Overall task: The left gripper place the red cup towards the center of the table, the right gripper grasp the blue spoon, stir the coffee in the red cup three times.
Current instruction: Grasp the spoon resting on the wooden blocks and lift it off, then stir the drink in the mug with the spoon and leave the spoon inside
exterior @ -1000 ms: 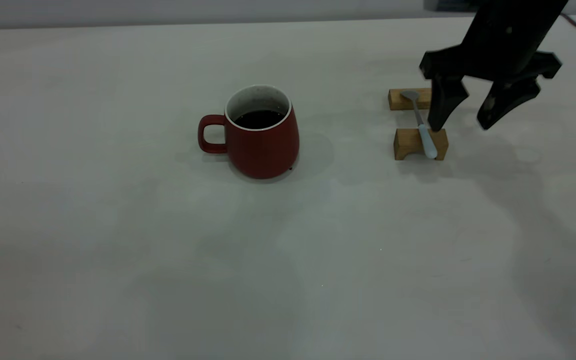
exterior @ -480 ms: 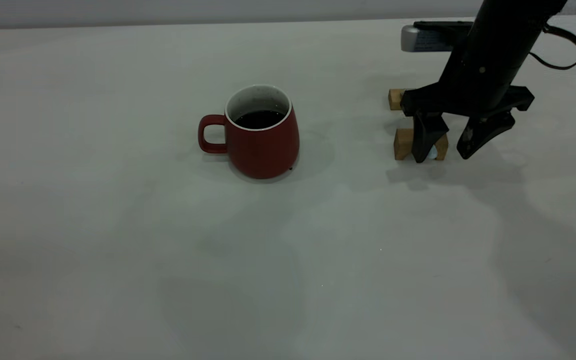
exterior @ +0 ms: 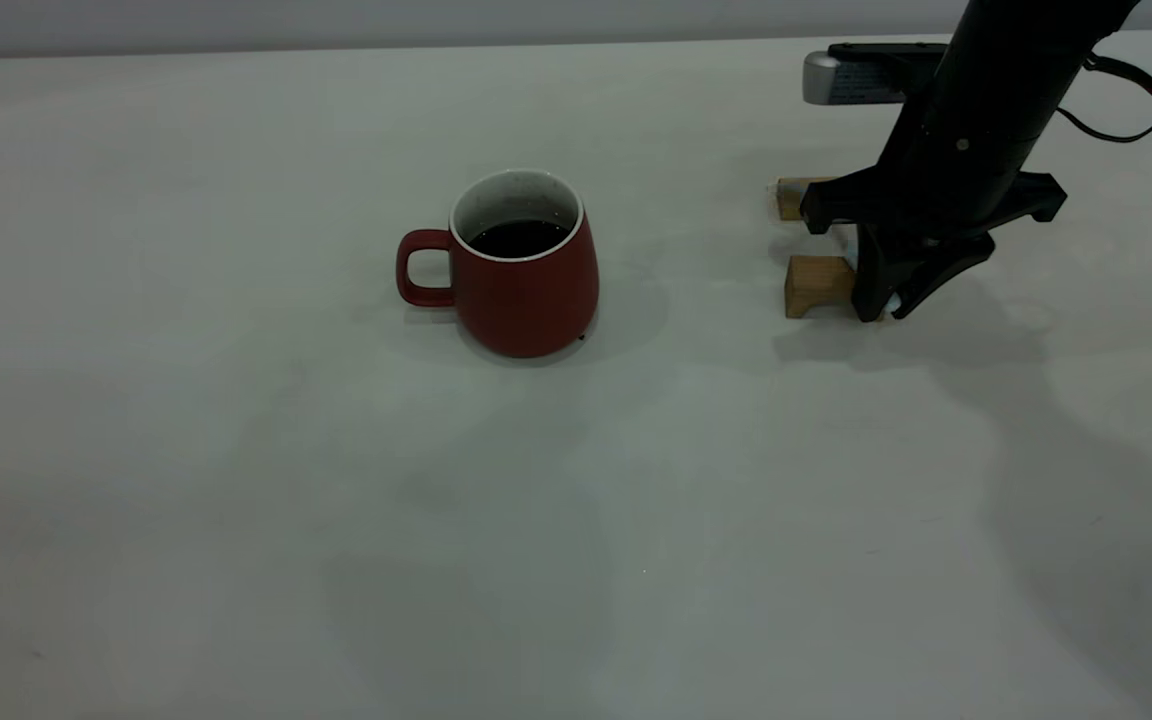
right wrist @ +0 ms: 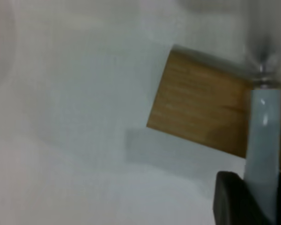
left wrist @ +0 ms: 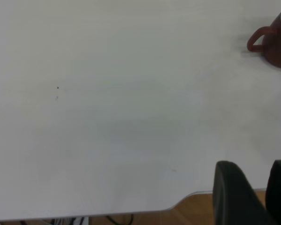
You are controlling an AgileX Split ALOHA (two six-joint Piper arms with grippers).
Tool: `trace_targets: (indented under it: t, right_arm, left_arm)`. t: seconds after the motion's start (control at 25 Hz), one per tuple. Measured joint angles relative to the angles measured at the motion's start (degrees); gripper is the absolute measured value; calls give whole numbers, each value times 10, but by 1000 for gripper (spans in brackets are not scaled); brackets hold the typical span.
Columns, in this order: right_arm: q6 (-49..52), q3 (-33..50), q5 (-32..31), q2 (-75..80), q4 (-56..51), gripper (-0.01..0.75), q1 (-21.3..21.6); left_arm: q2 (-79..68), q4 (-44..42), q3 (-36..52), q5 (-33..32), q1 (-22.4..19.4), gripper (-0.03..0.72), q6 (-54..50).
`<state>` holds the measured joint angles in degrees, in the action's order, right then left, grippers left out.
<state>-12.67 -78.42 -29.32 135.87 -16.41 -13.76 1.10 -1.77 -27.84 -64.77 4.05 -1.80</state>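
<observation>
The red cup (exterior: 526, 285) stands near the middle of the table (exterior: 236, 450), handle to the left, with dark coffee (exterior: 518, 238) inside. My right gripper (exterior: 881, 312) is low at the near wooden block (exterior: 816, 283), shut on the blue spoon. The right wrist view shows the spoon's pale handle (right wrist: 262, 140) clamped between the fingers of the right gripper (right wrist: 260, 176), lying across the block (right wrist: 201, 112). From outside, the arm hides the spoon. My left gripper (left wrist: 255, 165) is outside the exterior view, parked over the table's edge, fingers close together, holding nothing. The cup (left wrist: 276, 44) shows far off in its view.
A second wooden block (exterior: 789, 197) lies just behind the near one, partly hidden by the right arm. The table's rounded front edge (left wrist: 187, 197) runs close under the left gripper, with a wooden floor below it.
The right gripper came down from above the blocks to the spoon's handle, and its fingers went from wide open to shut on it. The cup has not moved.
</observation>
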Motion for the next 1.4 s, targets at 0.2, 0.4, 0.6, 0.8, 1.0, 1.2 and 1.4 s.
trace_targets:
  t: [0.2, 0.4, 0.6, 0.8, 1.0, 1.2, 1.4]
  right_arm:
    - [0, -18, -53, -41, 0, 151, 0]
    - [46, -83, -203, -119, -115, 151, 0]
    - [169, -97, -274, -133, -356, 151, -9]
    - [239, -97, -273, -132, -534, 151, -33]
    - [424, -97, -258, -129, -632, 151, -72]
    - [553, -97, -216, -117, -709, 151, -106]
    - [551, -97, -203, -61, -785, 151, -112]
  left_arm:
    - [0, 0, 0, 0, 0, 247, 0]
    - [0, 0, 0, 0, 0, 247, 0]
    - [0, 0, 0, 0, 0, 247, 0]
    - [0, 0, 0, 0, 0, 247, 0]
    - [0, 0, 0, 0, 0, 247, 0]
    - [0, 0, 0, 0, 0, 247, 0]
    - [0, 0, 0, 0, 0, 247, 0]
